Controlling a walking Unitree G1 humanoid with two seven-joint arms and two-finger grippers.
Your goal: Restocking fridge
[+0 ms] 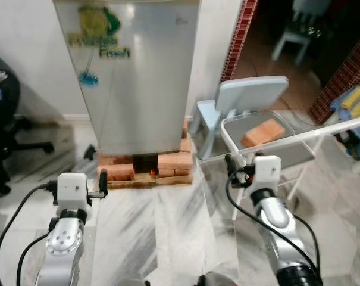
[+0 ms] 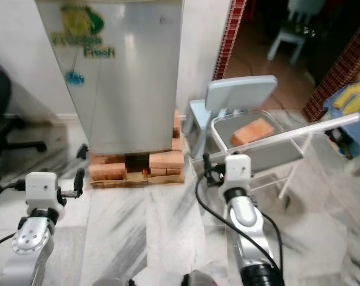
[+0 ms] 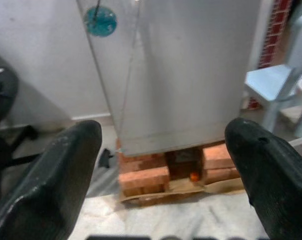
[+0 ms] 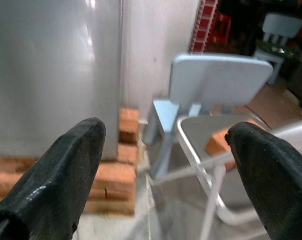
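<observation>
Both pincers, left (image 3: pixel 160 165) and right (image 4: pixel 163 165), spread wide before shut fridge (image 1: pixel 138 77)

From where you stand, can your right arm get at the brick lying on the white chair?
Probably yes. The right pincer is open, empty and raised near the white chair, where the brick lies bare on the seat. The white frame tubing in front may need clearing.

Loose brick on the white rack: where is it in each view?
Left eye: brick right of centre, on the rack.
Right eye: brick right of centre, behind the blue chair.
Left wrist: not in it.
Right wrist: brick partly hidden by the right finger.
Shared landmark: fridge on its brick base.
</observation>
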